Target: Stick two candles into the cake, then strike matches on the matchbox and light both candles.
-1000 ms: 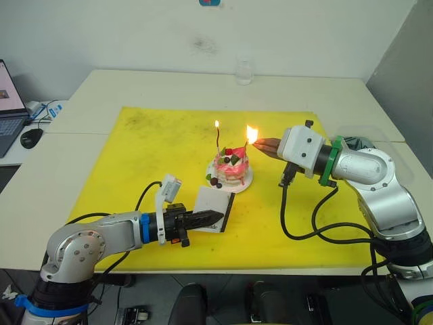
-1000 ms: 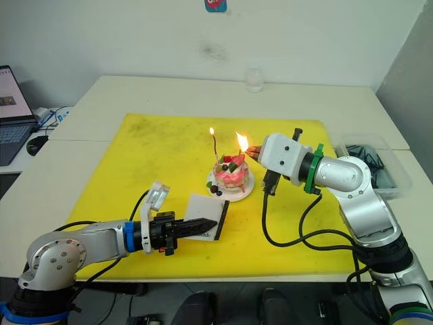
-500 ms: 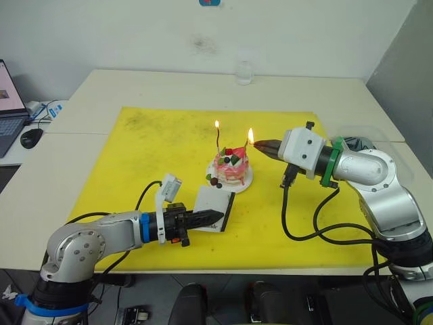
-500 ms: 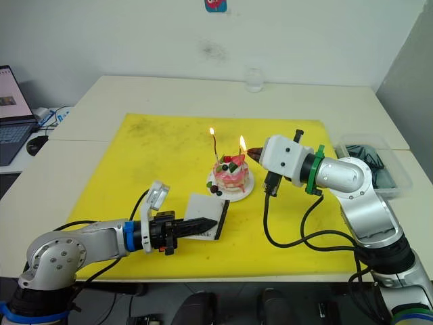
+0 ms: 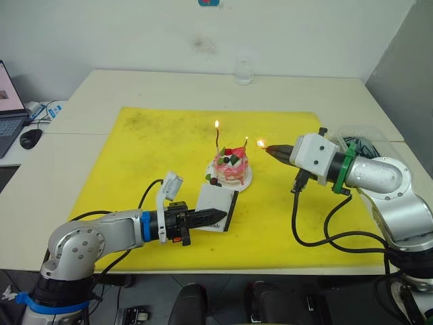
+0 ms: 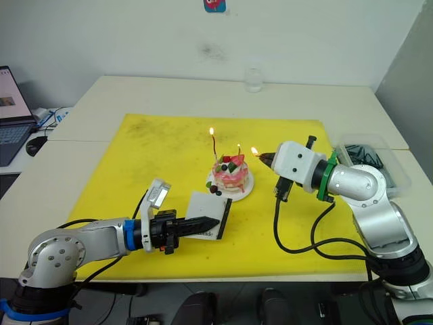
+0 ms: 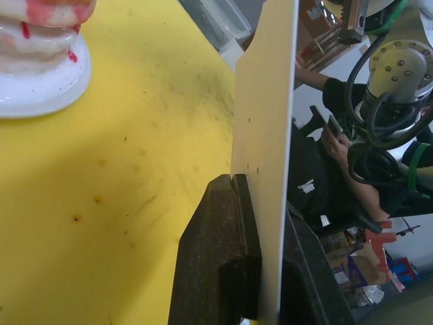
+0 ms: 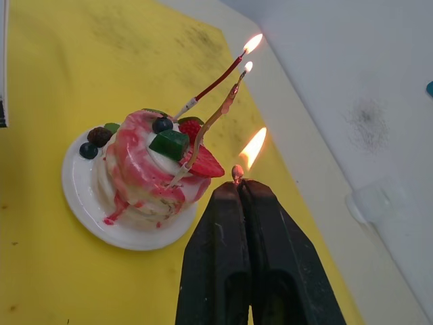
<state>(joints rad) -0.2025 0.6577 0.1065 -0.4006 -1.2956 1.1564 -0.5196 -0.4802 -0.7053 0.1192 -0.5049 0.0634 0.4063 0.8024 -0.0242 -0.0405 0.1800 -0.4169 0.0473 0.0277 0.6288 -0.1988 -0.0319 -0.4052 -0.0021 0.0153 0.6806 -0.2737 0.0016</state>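
Note:
The pink-and-white cake (image 5: 230, 167) sits on its small white plate (image 5: 245, 183) in the middle of the yellow mat. Two thin candles stand in it, a reddish one (image 8: 215, 82) and a pale one (image 8: 218, 115), and both burn at their tips. My right gripper (image 5: 272, 151) hovers just right of the cake, apart from it, shut on a short burning match (image 8: 237, 173). My left gripper (image 5: 215, 216), low over the mat in front of the cake, is shut on the white matchbox (image 5: 215, 202), which it holds on edge (image 7: 269, 135).
The yellow mat (image 5: 135, 156) covers the table's middle. A clear glass (image 5: 244, 71) stands at the back edge. A laptop (image 5: 8, 115) and mouse (image 5: 30, 137) lie far left. A clear bin (image 6: 371, 157) sits at the right. A person holding a phone (image 7: 333, 128) is beyond the table.
My right gripper has drawn back to the right from the cake with the burning match. The match's flame has shrunk, and the pale candle now burns too. The left arm has stayed put.

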